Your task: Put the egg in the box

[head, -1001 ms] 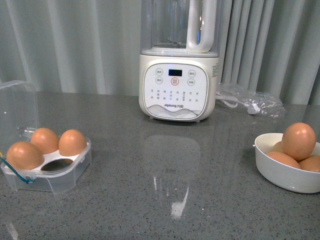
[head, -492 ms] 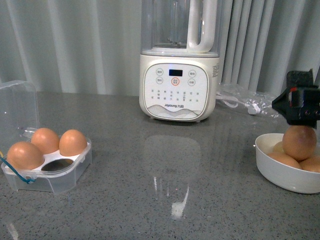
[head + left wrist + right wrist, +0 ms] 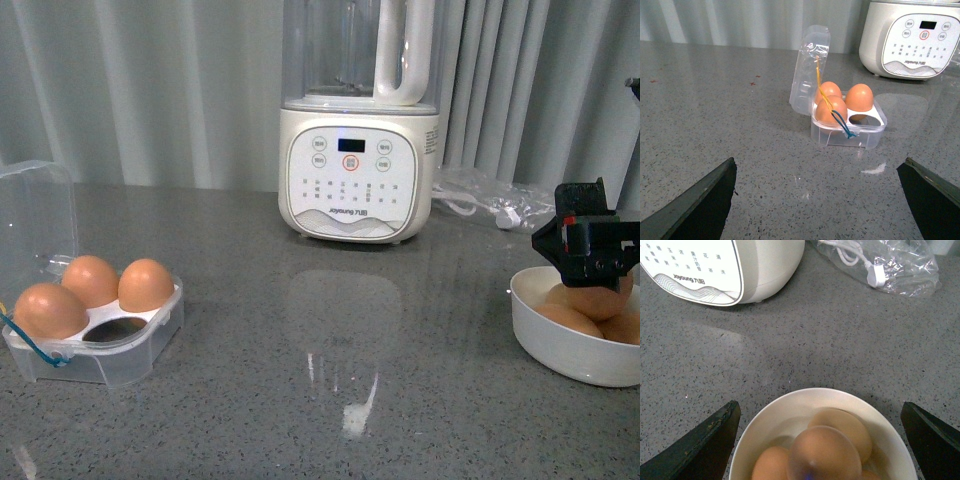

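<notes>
Egg [image 3: 824, 455]: top one of the pile in the white bowl [image 3: 790, 407], far right of the grey counter [image 3: 330, 330]. It is blurred in the right wrist view and its lower part is cut off by the frame edge. In the front view only a strip of the egg [image 3: 595, 300] shows under the black right gripper [image 3: 590, 262], which covers its top. Can't tell if they touch.

The right wrist view shows the right gripper [image 3: 820, 440] spread wide, one finger [image 3: 700, 445] on each side of the bowl, holding nothing. Other brown eggs lie under and beside the top one. The count is unclear because part of the bowl is out of frame.

Box [image 3: 100, 340]: well apart, at the far left of the counter. Its clear lid stands open, three eggs sit in it, and the near right hole is empty. A blue-yellow cord [image 3: 832, 107] is draped over the front egg.

Left gripper [image 3: 815, 200]: not in the front view. In its wrist view it is spread wide over bare counter, short of the box, with only the finger ends in frame.

Behind, at centre, stands a white blender [image 3: 358, 170] with its top cut off. Beside it is a crumpled plastic bag [image 3: 885, 265] holding a white cable.
</notes>
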